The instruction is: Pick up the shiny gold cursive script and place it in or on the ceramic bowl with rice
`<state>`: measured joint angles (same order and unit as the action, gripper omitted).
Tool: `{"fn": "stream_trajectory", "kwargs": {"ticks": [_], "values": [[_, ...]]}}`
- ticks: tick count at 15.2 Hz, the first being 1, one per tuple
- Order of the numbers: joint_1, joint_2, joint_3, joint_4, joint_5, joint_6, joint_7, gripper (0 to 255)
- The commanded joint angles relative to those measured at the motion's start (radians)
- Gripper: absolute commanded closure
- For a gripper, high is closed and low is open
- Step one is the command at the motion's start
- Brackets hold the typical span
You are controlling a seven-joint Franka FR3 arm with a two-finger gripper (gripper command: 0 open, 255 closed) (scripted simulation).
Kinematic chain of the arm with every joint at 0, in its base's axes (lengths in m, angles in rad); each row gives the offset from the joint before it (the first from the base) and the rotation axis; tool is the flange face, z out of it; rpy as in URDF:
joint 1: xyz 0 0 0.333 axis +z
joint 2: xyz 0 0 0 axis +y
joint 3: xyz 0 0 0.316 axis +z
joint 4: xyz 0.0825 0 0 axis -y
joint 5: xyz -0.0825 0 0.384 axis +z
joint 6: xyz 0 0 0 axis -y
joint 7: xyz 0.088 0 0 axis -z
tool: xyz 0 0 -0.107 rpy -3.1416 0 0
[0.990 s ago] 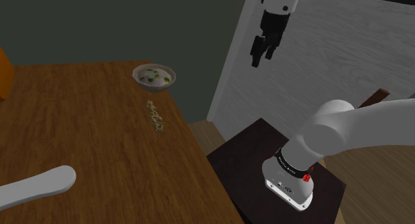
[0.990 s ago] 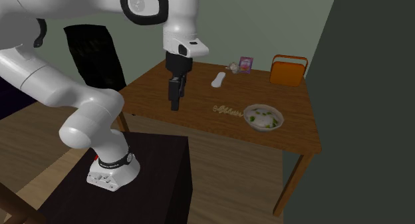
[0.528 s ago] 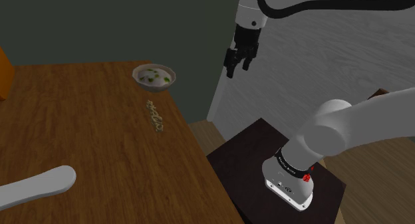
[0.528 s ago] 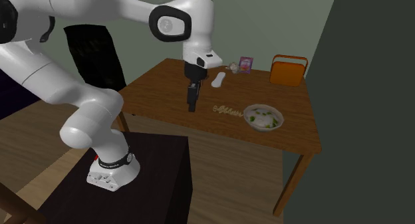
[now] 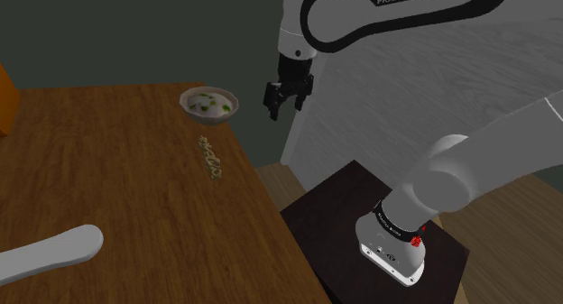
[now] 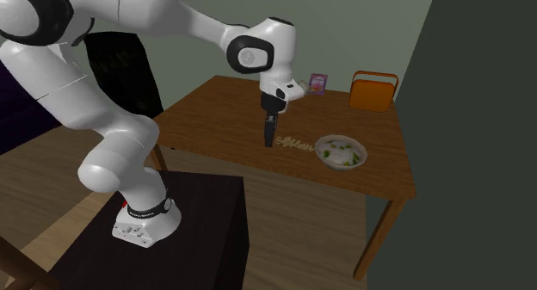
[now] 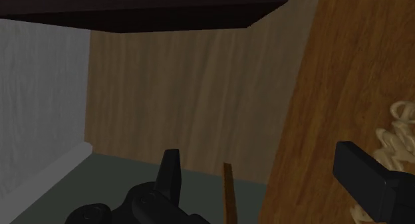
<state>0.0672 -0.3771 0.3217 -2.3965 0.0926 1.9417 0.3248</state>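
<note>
Arm: one, white with dark joints, reaching from the stand out over the tabletop's edge.
Tool: one, black, pointing down. In the wrist view its two fingers stand well apart and clasp nothing. It hangs in the air at the tabletop's near edge, beside the script and not touching it.
Gold script: one, a pale gold cursive strip lying flat on the tabletop near its edge. It lies close to the bowl without touching it. In the wrist view its loops show just beyond one finger.
Bowl: one, pale, holding white rice with green bits, standing near the tabletop's corner.
Tabletop: one, brown wood.
Stand: one, a dark box carrying the arm's base.
Orange case: one, at the tabletop's far side in the second exterior view.
White object: one, long and rounded, lying flat well apart from the script; its kind is hard to tell.
Framed picture: one, small, purple, upright near the orange case.
</note>
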Motion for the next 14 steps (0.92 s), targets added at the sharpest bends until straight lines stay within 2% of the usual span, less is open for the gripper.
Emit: {"fn": "stream_trajectory", "kwargs": {"ticks": [1,7,14], "values": [[0.007,0.064,0.033,0.028,0.005,0.045,0.049,0],[0.017,0.281,0.102,0.133,-0.035,0.170,0.181,0],[0.061,0.552,0.136,0.315,-0.147,0.264,0.349,0]]}}
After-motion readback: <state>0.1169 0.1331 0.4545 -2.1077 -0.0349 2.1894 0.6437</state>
